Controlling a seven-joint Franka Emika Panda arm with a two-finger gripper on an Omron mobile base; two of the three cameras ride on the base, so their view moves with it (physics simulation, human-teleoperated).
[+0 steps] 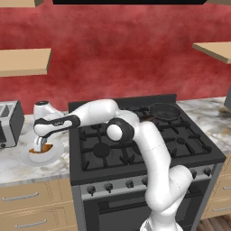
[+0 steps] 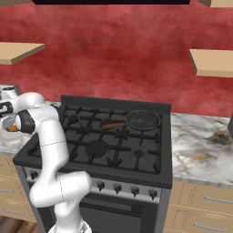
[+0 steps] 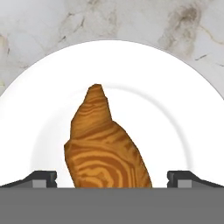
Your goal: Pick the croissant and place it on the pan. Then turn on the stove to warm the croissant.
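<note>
The orange-brown croissant (image 3: 105, 144) lies on a round white plate (image 3: 197, 100) on the marble counter left of the stove (image 1: 135, 140). My gripper (image 3: 113, 178) hangs straight down over the plate, open, with one dark fingertip on each side of the croissant and a gap between each and the pastry. From the left base view the gripper (image 1: 40, 145) reaches down onto the plate (image 1: 27, 158), with bits of the croissant (image 1: 48, 147) showing beside the fingers. The small dark pan (image 1: 164, 110) sits on the stove's back right burner, its wooden handle (image 2: 113, 125) pointing left.
A silver toaster (image 1: 9, 124) stands on the counter left of the plate. A row of dark knobs (image 1: 108, 186) runs along the stove's silver front. Marble counter (image 2: 200, 145) extends to the right of the stove. Wooden shelves (image 1: 22, 61) hang on the red wall.
</note>
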